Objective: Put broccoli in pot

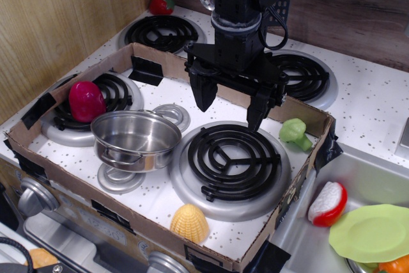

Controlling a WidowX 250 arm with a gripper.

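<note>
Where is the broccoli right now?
The broccoli lies on the stovetop near the right cardboard wall, just right of the front-right burner and below-right of the open gripper.

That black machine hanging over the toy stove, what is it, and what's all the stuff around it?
It is a robot arm, seen by one camera from the front and above. Its end effector, two black fingers, hangs open and empty over a toy stove ringed by a cardboard wall. A shiny steel pot stands at front left, empty. The small green broccoli lies at the right, by the cardboard. There is also a magenta toy on the left burner, a yellow toy in front, and a lime plate in the sink at right.
</note>
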